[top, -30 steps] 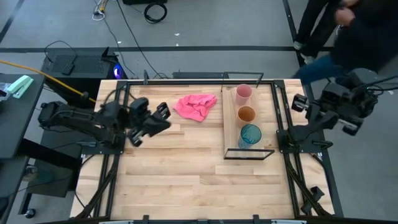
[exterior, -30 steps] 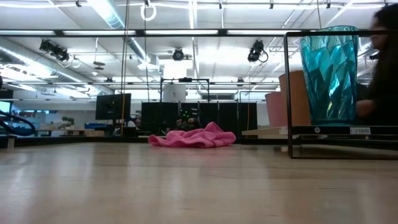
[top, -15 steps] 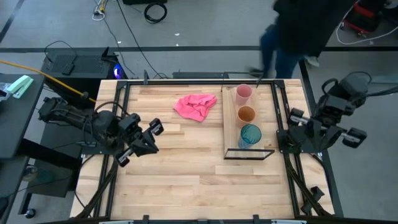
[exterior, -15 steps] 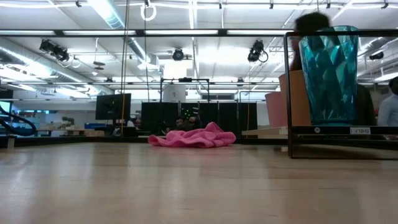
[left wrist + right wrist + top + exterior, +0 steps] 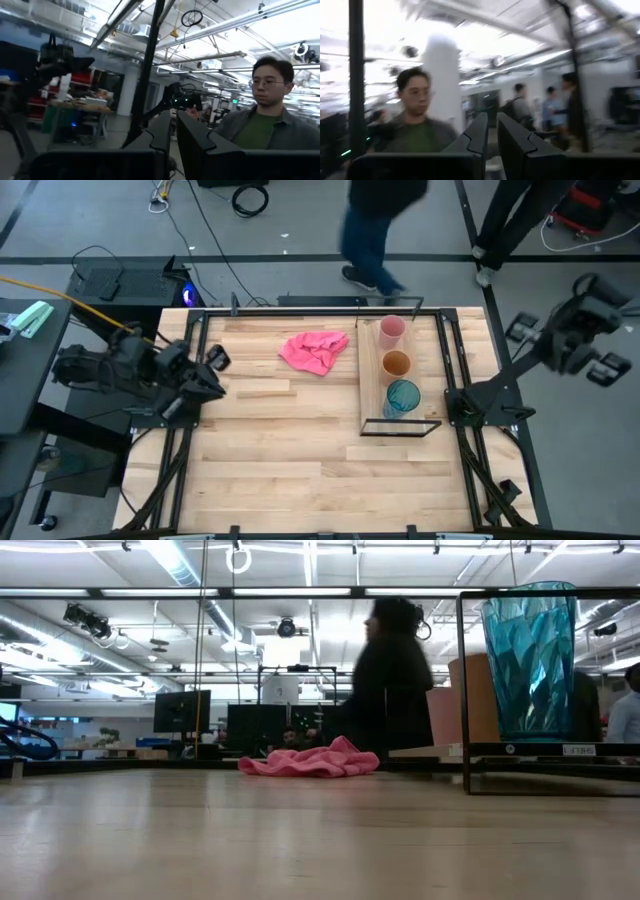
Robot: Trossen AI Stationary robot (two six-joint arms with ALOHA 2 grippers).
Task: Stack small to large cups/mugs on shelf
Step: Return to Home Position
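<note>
Three cups stand upright in a row on the pale wood shelf (image 5: 373,385) at the table's right: pink (image 5: 391,329) farthest, orange-brown (image 5: 397,364) in the middle, teal (image 5: 403,396) nearest. The low view shows the teal cup (image 5: 530,660) in front of the orange-brown cup (image 5: 470,700) and the pink cup (image 5: 440,715). My left gripper (image 5: 173,135) is shut and empty, raised at the table's left edge (image 5: 213,363). My right gripper (image 5: 492,135) is slightly open and empty, beyond the table's right edge (image 5: 565,340).
A crumpled pink cloth (image 5: 316,350) lies on the tabletop left of the shelf, toward the far edge. The shelf's black wire frame (image 5: 402,427) stands at its near end. A person (image 5: 375,230) walks behind the far edge. People show in both wrist views.
My left gripper has drawn back toward the table's left edge. My right arm has swung up and away, beyond the table's right edge. A person has walked leftward behind the far edge. The cups and cloth have stayed put.
</note>
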